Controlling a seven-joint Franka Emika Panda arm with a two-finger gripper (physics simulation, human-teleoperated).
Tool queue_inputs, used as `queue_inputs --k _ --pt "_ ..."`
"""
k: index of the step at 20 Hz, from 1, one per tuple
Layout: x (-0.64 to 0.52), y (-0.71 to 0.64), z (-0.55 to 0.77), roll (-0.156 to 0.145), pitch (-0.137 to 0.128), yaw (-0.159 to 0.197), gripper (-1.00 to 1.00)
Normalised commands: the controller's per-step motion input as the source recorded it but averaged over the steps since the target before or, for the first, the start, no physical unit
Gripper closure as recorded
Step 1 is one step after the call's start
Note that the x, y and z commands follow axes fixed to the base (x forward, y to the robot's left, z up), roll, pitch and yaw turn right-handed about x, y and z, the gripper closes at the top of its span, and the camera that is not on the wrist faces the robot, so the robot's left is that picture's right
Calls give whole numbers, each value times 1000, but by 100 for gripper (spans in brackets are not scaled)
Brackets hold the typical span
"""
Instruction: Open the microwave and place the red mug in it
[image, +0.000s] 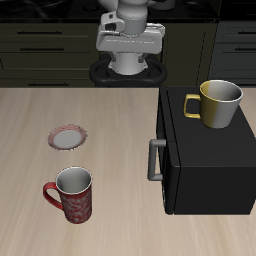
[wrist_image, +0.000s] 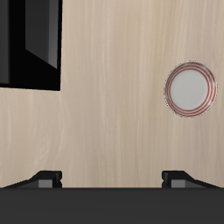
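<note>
The red mug (image: 74, 194) stands lower left on the bench (image: 110, 130); the microwave (image: 205, 155) sits shut at right. Fingers (wrist_image: 44, 179) spread wide, empty.

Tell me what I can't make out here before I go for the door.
- Microwave: exterior view cuts off its far side; door window faces away; wrist view shows only a corner.
- Red mug: absent from wrist view.
- Gripper: only fingertips show in wrist view; it shows below the arm in exterior view.
</note>
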Motion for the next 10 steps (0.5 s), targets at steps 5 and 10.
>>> queue_inputs --k 5,10 --pt "5 -1 2 -1 2 -4 -100" --pt "24 45 2 45 12 14 -100"
